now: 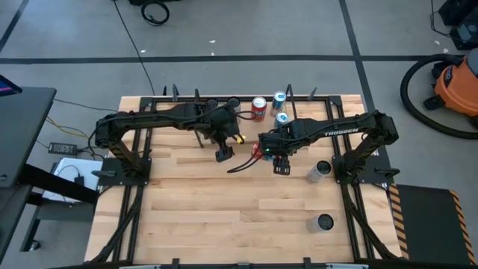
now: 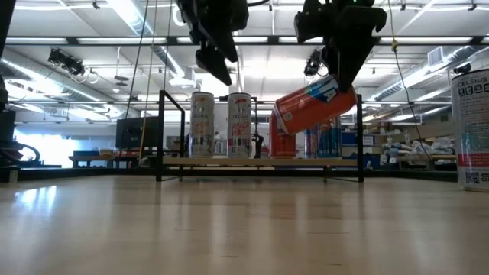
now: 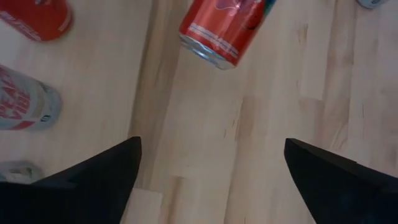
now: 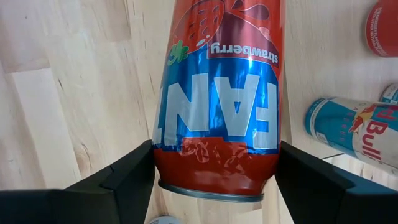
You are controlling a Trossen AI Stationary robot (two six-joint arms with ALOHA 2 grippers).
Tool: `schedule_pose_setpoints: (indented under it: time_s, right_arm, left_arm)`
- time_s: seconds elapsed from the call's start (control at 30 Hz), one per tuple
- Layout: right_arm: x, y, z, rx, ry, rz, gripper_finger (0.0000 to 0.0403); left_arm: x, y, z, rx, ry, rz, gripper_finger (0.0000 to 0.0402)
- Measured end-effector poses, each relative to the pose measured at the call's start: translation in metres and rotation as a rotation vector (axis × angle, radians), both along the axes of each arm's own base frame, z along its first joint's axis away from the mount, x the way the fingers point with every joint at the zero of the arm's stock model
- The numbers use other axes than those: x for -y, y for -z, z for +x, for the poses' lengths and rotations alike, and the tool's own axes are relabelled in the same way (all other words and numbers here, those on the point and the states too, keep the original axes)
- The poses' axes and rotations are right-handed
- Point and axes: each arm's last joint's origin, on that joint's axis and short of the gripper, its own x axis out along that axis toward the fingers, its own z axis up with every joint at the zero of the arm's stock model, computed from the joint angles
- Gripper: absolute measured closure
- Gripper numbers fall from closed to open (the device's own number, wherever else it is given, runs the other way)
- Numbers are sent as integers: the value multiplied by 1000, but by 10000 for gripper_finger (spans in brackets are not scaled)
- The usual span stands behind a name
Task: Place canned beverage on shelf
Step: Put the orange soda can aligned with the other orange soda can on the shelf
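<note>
While the left gripper (image 1: 224, 155) hangs spread and empty, the right gripper (image 4: 214, 165) clamps a tilted strawberry can (image 4: 217, 99).

Grey concrete floor (image 1: 246, 30) with dark taped lines surrounds the light butcher-block wooden desk (image 1: 224, 217). An orange-and-black shop vacuum (image 1: 457, 82) with a looping black hose (image 1: 418, 104) stands on the floor off one far corner of the desk. On the opposite side sits a dark side table (image 1: 22, 142), with a white box (image 1: 71, 175) and black cables on the floor next to it. Seen level across the desk, the hall behind is bright, with long ceiling light strips (image 2: 137, 19), exposed beams and cluttered work benches (image 2: 412, 156)
</note>
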Motion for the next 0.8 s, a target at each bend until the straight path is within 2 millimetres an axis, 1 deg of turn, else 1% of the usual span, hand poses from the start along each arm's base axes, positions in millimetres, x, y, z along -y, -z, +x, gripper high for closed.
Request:
schedule_pose_setpoints:
  time_s: [0.23,0.53,0.73,0.8]
  right_arm:
    - [0,0,1,3,-23,-5,110]
    - [1,0,1,-3,-48,-17,110]
    - [2,0,0,-16,-94,-52,110]
    - [2,0,1,-14,-127,-58,110]
  left_arm:
    - [0,-2,3,42,6,0,11]
    - [-2,-12,16,200,-26,20,11]
    - [-3,-10,16,186,-66,-10,11]
    - [-3,-6,18,179,-68,-15,11]
